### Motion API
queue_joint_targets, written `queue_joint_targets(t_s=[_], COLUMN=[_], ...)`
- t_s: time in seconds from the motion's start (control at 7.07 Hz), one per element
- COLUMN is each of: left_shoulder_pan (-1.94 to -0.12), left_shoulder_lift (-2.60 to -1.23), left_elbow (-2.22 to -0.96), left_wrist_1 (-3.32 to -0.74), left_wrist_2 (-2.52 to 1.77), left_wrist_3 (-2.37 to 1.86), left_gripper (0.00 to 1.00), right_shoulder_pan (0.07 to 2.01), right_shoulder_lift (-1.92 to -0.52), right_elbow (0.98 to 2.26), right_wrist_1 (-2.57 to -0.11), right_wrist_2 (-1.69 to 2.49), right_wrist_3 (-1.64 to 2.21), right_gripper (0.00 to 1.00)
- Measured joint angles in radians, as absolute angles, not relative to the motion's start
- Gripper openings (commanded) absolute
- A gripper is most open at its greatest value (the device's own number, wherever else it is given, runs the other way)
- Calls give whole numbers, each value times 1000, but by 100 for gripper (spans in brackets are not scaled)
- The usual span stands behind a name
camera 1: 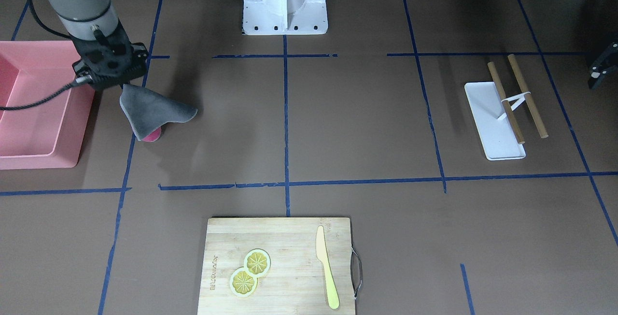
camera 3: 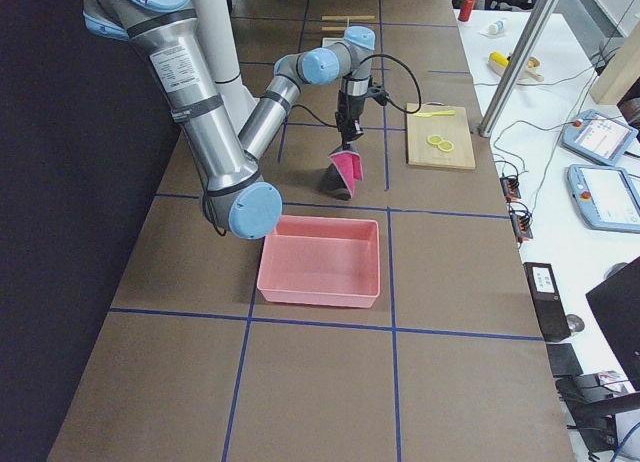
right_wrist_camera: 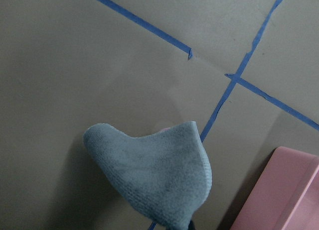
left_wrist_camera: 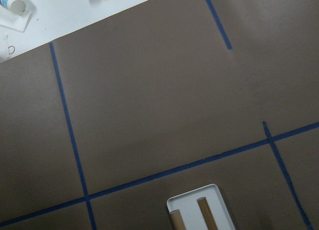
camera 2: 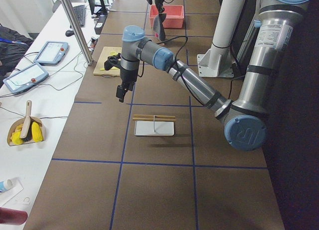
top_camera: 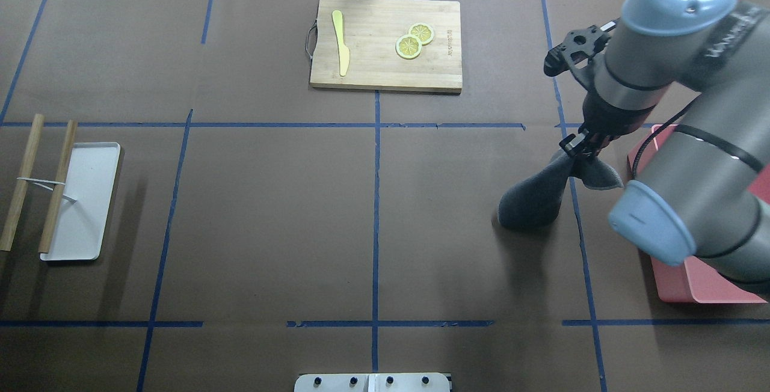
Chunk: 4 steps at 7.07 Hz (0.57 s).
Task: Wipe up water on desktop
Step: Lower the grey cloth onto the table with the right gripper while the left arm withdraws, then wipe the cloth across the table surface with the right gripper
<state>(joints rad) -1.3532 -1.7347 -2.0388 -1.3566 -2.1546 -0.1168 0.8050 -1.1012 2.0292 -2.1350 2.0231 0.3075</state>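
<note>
- Light on my feeds falls evenly from above, and the matte desktop [camera 1: 362,126] reads flat and uniform.
- Shadows are soft. In the overhead view a broad dim patch lies just below the grey cloth [top_camera: 532,199], and a fainter band sits beside the white tray [top_camera: 84,199].
- My right wrist view is sharp on the cloth's weave but looks cool and greenish.
- Both side views sink to near black along the robot's edge.
- The left wrist view's white top corner is washed out.
</note>
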Motion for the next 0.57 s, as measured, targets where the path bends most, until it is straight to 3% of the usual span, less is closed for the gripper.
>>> queue_joint_targets(t_s=[0.57], left_shoulder_pan=[-1365], left_shoulder_lift=[-1709], left_elbow=[-2029], left_wrist_1=[-1365], left_wrist_2=[-2190], left_wrist_3=[-114], left_gripper=[100], right_shoulder_pan=[704], right_shoulder_lift=[-1065], right_elbow=[1871], right_wrist_1=[-2005], right_wrist_2=[2052], right_wrist_3=[312], right_gripper=[2])
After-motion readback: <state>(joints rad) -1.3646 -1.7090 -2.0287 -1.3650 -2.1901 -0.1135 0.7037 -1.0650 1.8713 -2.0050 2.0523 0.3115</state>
